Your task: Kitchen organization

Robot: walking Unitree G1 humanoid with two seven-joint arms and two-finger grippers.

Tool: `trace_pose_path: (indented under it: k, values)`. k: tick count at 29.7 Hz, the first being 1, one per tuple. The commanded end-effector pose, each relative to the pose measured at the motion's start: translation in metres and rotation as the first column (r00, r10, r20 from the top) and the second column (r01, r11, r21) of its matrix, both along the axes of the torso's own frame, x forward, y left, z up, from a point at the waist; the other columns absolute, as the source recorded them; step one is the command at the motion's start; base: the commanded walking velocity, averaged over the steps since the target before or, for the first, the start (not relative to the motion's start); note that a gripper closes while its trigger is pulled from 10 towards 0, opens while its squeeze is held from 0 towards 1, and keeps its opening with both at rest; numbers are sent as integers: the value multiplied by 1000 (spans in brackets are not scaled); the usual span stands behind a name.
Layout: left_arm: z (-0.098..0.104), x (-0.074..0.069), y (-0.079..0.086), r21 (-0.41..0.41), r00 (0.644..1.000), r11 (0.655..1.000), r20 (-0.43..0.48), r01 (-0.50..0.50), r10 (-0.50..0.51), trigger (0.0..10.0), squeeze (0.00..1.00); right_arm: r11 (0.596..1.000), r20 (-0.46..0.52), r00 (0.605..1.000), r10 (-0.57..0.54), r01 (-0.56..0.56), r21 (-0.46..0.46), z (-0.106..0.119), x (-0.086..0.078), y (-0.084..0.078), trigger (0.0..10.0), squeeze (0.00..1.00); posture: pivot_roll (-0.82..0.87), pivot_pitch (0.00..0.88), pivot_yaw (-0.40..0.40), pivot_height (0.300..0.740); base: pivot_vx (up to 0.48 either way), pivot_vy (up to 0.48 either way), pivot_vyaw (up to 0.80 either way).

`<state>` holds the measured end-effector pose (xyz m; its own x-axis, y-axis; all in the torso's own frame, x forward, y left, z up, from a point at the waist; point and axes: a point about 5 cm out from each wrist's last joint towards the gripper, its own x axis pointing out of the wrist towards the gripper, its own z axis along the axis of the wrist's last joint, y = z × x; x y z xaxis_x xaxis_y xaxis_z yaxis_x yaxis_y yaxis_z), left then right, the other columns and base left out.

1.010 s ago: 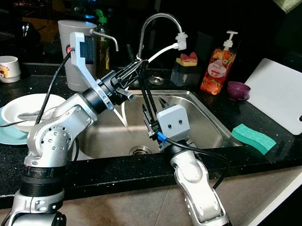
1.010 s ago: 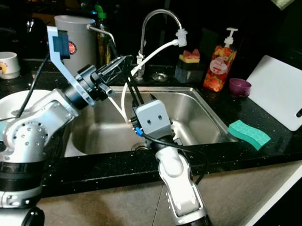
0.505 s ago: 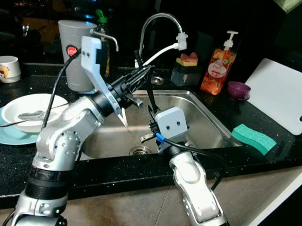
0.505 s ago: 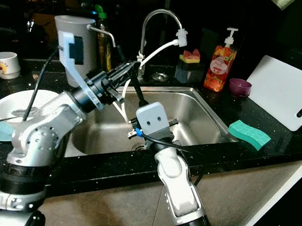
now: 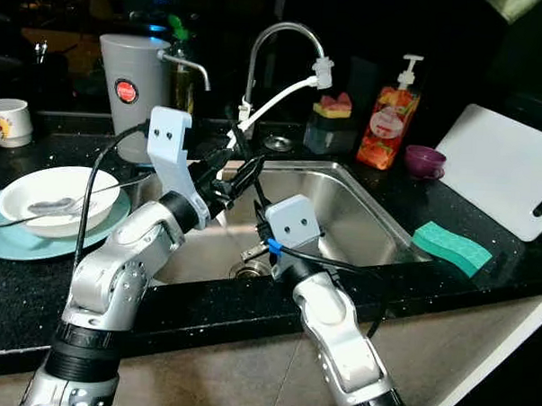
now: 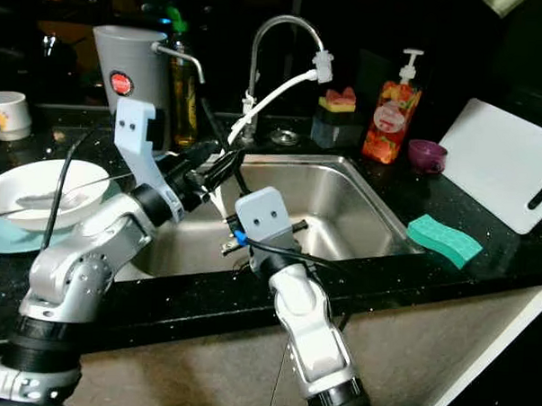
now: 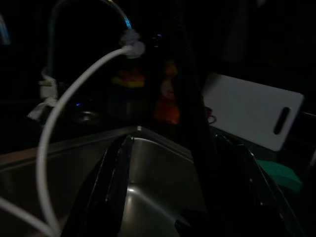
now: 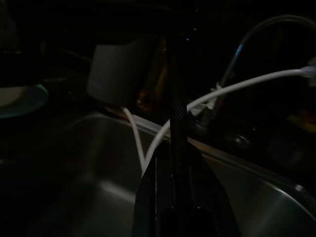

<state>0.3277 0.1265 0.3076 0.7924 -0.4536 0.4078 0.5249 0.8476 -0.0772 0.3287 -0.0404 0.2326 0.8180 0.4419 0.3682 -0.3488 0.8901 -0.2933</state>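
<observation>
My left gripper (image 5: 241, 166) hangs over the left part of the steel sink (image 5: 378, 217), its fingers spread and nothing held. My right gripper (image 5: 231, 129) rises from the sink's front edge. It holds long black chopsticks that point up toward the base of the faucet (image 5: 278, 32), crossing close by the left gripper. A white hose (image 5: 275, 100) runs from the faucet's spout down into the basin. Left of the sink, a white bowl (image 5: 47, 189) holding a spoon (image 5: 50, 207) sits on a teal plate (image 5: 17, 244).
A grey jug (image 5: 128, 84) and a mug (image 5: 6, 120) stand at the back left. Behind the sink are a sponge holder (image 5: 333, 125), a soap bottle (image 5: 387, 118) and a purple cup (image 5: 423, 161). On the right counter lie a green sponge (image 5: 451, 249) and a white cutting board (image 5: 502, 173).
My left gripper has come down and back from the faucet's base to the sink's left side. The right arm has shifted slightly left and lower.
</observation>
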Motion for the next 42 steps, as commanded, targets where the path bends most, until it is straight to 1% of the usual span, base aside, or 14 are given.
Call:
trace_pose_path:
  k: [1,3,4,6,10,11,14,18,20,21,25,30,33,42]
  values:
    - [-13,-1,12,-33,996,998,-69,-54,52,10000,0,999,8,1000,-26,25,41,4,8,-8,10000,0,154,105,-122,740,0,0,0]
    - [-13,-1,12,-33,996,998,-69,-54,52,10000,0,999,8,1000,-26,25,41,4,8,-8,10000,0,154,105,-122,740,0,0,0]
    - [-14,-10,21,-105,997,993,-68,-45,38,10000,0,997,-51,997,-57,59,44,-4,23,-10,10000,0,169,112,-122,740,0,0,0]
    - [-16,-17,27,-157,996,986,-75,-53,42,10000,0,993,-110,989,-100,107,55,-10,35,-15,10000,0,169,112,-122,740,0,0,0]
    - [-19,-19,32,-180,995,981,-85,-72,57,10000,0,990,-131,984,-119,128,63,-12,41,-16,10000,0,206,121,-115,740,0,0,0]
    - [-22,-23,36,-182,993,979,-91,-93,77,10000,0,987,-143,981,-134,145,69,-13,47,-18,10000,1000,225,131,-118,740,0,0,0]
    - [-25,-26,38,-177,991,978,-97,-111,95,10000,0,984,-143,980,-141,154,87,-13,50,-20,10000,1000,232,133,-124,740,0,0,0]
    - [-31,-29,51,-180,976,962,-115,-205,187,10000,0,974,-40,990,-132,137,181,10,48,-23,10000,1000,228,143,-147,740,0,0,0]
    - [-32,-30,53,-182,973,959,-120,-216,197,10000,0,972,-30,991,-134,137,190,12,49,-24,10000,1000,228,143,-147,740,0,0,0]
    - [-34,-30,56,-184,970,956,-129,-228,207,10000,0,970,-17,991,-135,135,204,16,49,-25,10000,0,228,143,-147,740,0,0,0]
    - [-38,-29,62,-171,959,949,-144,-265,242,10000,0,959,43,987,-155,140,248,30,47,-35,10000,0,210,146,-151,740,0,0,0]
    - [-44,-25,72,-76,930,932,-132,-353,342,10000,0,940,130,972,-195,147,308,52,39,-52,10000,0,189,144,-139,740,0,0,0]
    - [-46,-24,75,-66,921,923,-130,-379,368,10000,0,934,148,967,-208,151,323,56,35,-57,10000,0,183,145,-135,740,0,0,0]
    - [-42,-21,91,33,868,868,-11,-496,497,10000,0,922,226,934,-277,192,337,65,14,-77,10000,0,168,143,-123,740,0,0,0]
